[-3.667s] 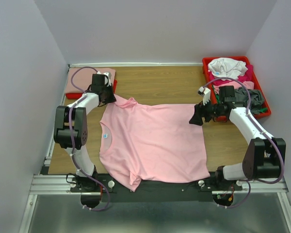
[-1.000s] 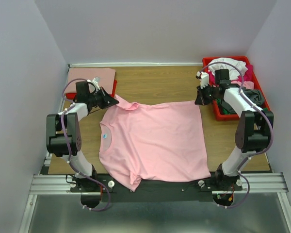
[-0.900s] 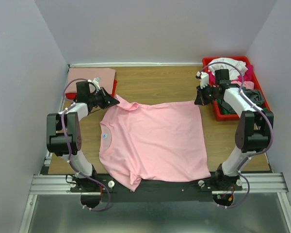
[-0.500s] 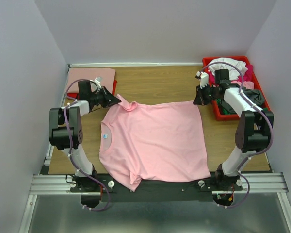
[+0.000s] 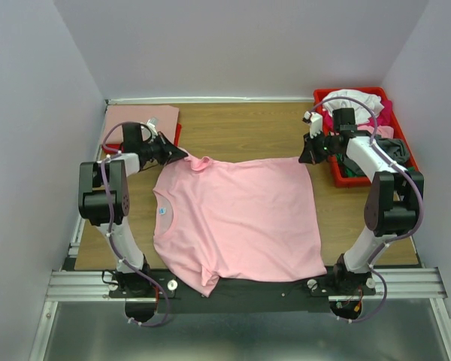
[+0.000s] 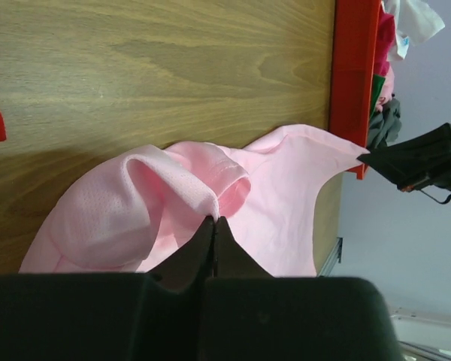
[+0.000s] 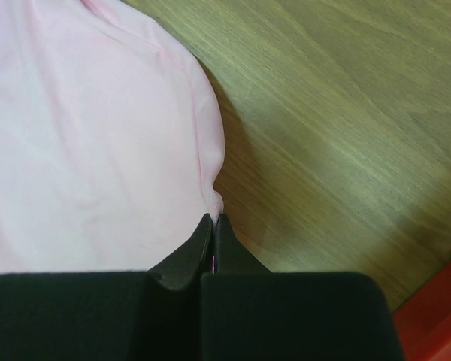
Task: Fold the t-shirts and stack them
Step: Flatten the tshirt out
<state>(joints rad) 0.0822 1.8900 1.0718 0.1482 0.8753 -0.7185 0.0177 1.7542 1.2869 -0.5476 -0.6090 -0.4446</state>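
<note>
Though mostly flat on the table, spills one sleeve of the light pink t-shirt over the near edge at 6 o'clock onto the black rail. Points collar and blue label toward 9 o'clock.

At 10 o'clock, left gripper clenched on a bunched sleeve fold. At 2 o'clock, right gripper clenched on the hem corner, pinched cloth barely visible.

Farther, at 11 o'clock, salmon folded shirt half covering a red edge, unidentifiable. At 1 o'clock, red tray with heaped shirts, hard to separate.
</note>
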